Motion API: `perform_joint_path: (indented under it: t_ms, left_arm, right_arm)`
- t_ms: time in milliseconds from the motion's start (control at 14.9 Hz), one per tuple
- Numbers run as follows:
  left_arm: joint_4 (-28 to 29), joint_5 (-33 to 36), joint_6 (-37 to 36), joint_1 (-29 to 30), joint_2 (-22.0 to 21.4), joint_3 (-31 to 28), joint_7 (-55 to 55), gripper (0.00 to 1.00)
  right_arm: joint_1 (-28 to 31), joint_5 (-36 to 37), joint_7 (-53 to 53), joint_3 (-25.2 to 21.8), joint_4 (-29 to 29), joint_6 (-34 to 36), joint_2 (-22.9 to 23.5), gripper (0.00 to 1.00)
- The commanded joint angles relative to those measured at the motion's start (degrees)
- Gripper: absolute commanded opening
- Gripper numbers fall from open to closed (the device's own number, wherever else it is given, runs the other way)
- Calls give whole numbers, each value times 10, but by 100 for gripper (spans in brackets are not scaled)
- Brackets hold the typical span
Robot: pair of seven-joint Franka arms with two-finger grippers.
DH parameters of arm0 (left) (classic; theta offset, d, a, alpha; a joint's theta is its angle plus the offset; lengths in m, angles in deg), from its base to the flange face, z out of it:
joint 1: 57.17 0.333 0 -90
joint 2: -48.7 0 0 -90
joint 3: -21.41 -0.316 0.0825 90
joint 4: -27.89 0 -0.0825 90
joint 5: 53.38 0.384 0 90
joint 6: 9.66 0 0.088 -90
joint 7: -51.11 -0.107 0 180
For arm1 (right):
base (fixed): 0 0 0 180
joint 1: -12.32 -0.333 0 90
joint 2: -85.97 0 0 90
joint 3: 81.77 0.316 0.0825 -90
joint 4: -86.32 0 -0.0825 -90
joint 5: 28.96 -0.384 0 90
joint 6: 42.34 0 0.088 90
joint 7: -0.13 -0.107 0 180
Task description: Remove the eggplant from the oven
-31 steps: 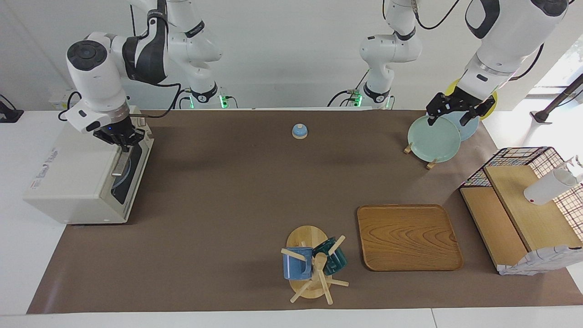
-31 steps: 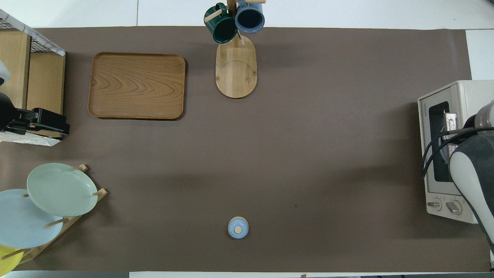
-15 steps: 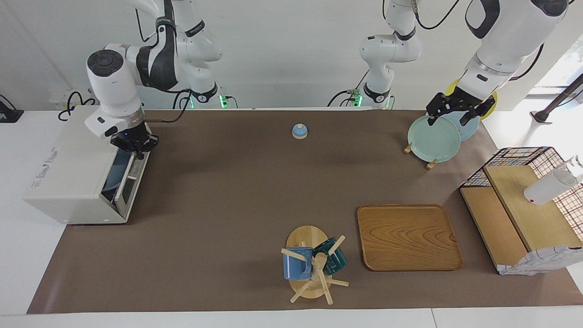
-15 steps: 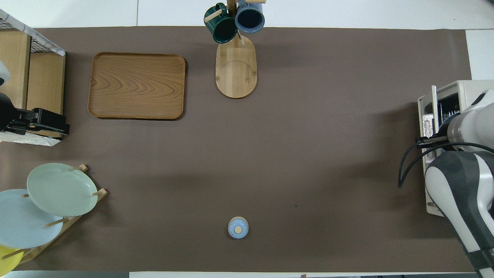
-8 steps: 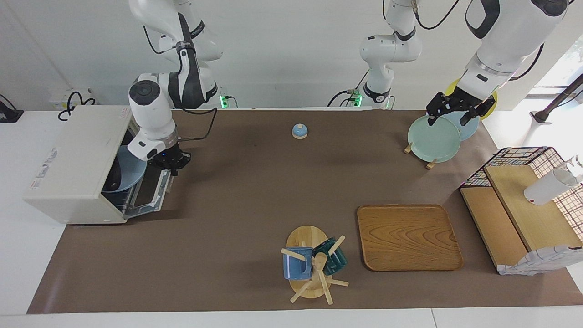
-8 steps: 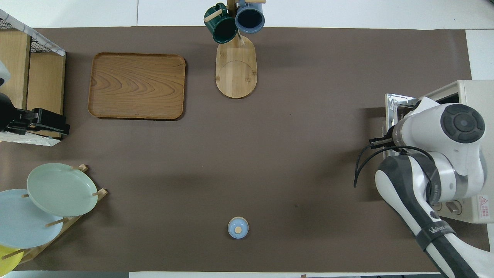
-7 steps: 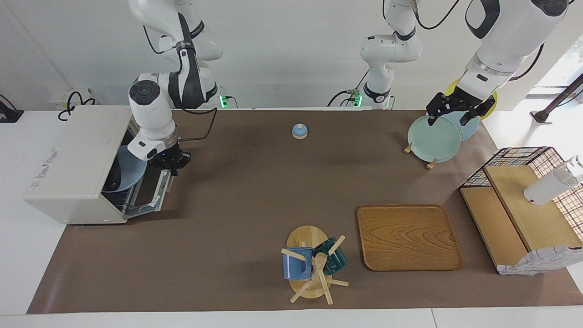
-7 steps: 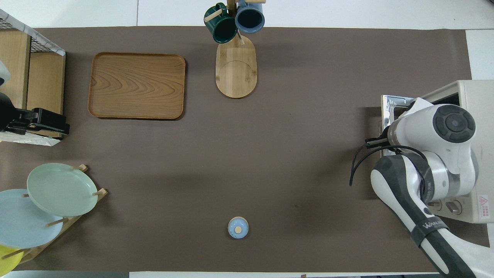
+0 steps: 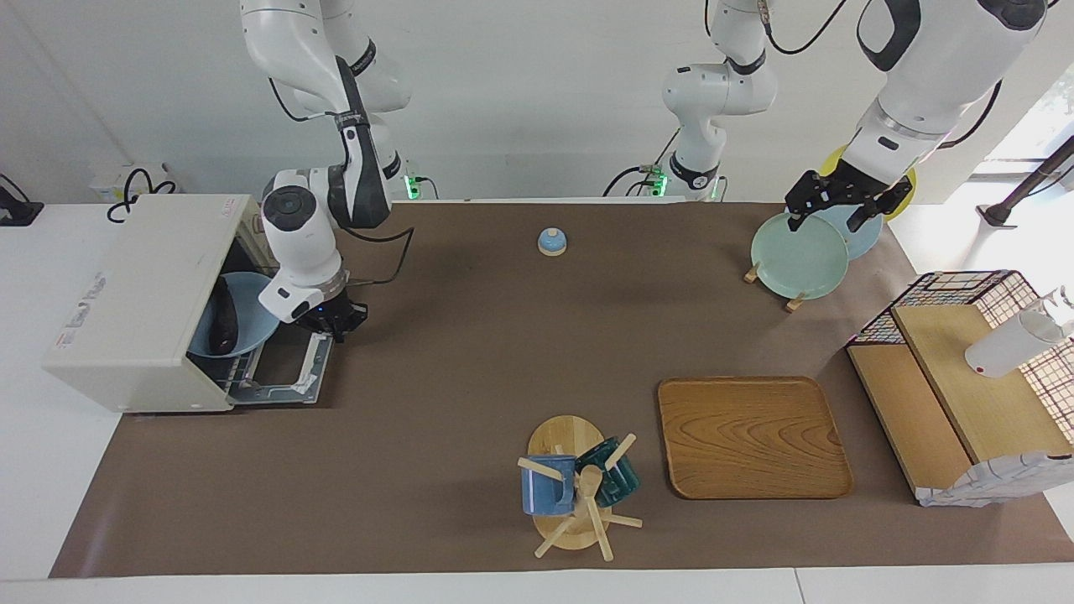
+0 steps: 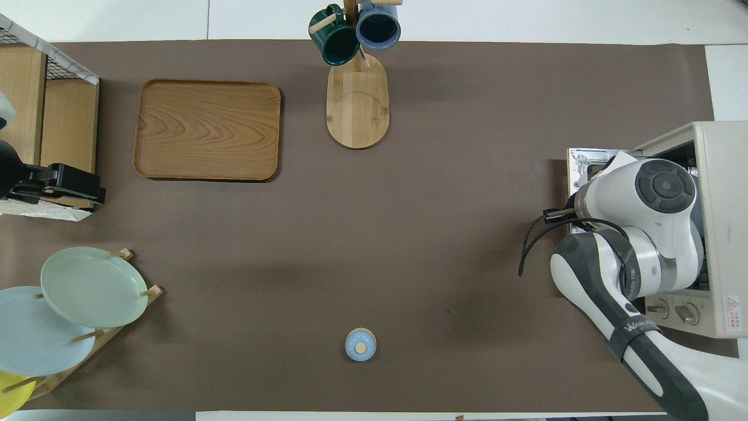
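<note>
The cream-white oven [image 9: 126,294] stands at the right arm's end of the table with its door [image 9: 285,369] folded down flat. Inside it, a dark eggplant [image 9: 225,317] lies on a light blue plate [image 9: 250,312]. My right gripper [image 9: 334,325] is at the door's outer edge, shut on the door's handle. In the overhead view the right arm's wrist covers this gripper and the eggplant; only the oven [image 10: 724,193] and a corner of the door [image 10: 579,159] show. My left gripper [image 9: 826,220] waits open over the plate rack, holding nothing.
A small blue bell [image 9: 551,242] sits near the robots at mid table. A mug tree [image 9: 579,491] and a wooden tray [image 9: 751,436] lie farther out. A rack with plates [image 9: 797,256] and a wire shelf unit [image 9: 965,377] stand at the left arm's end.
My right gripper has swung the oven door down from shut to fully open, moving away from the oven front. The eggplant on its plate now shows. The left arm has not moved.
</note>
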Motion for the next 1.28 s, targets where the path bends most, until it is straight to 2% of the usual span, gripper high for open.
perform_joint_path:
  t_ms: [0, 134, 403, 470, 538, 605, 739, 874, 1209]
  left_arm:
    - [2, 10, -3, 8, -6, 6, 1, 100]
    - [2, 10, -3, 8, -6, 6, 1, 100]
    - [2, 10, -3, 8, -6, 5, -2, 100]
    - [2, 10, -3, 8, -6, 4, -2, 100]
    - [2, 10, -3, 8, -6, 4, -1, 100]
    - [2, 10, -3, 8, -6, 4, -1, 100]
    - [2, 10, -3, 7, -6, 4, -2, 100]
    - [2, 10, -3, 7, -5, 4, -2, 100]
    - [2, 10, -4, 6, -6, 4, -2, 100]
  right_arm:
    - [-21, -38, -11, -8, -6, -7, 0, 0]
    - [-36, -43, -14, -9, -24, 27, -2, 0]
    - [-33, -33, -10, -11, -112, 177, -19, 0]
    - [-27, -30, -5, -13, -116, 191, -29, 4]
    - [-14, -19, 9, -14, -114, 193, -35, 17]
    - [3, -9, 30, -13, -113, 193, -35, 25]
    - [33, -8, 82, -13, -102, 183, -37, 33]
    - [37, -8, 92, -13, -95, 167, -37, 42]
    - [43, -8, 98, -13, -49, 117, -52, 42]
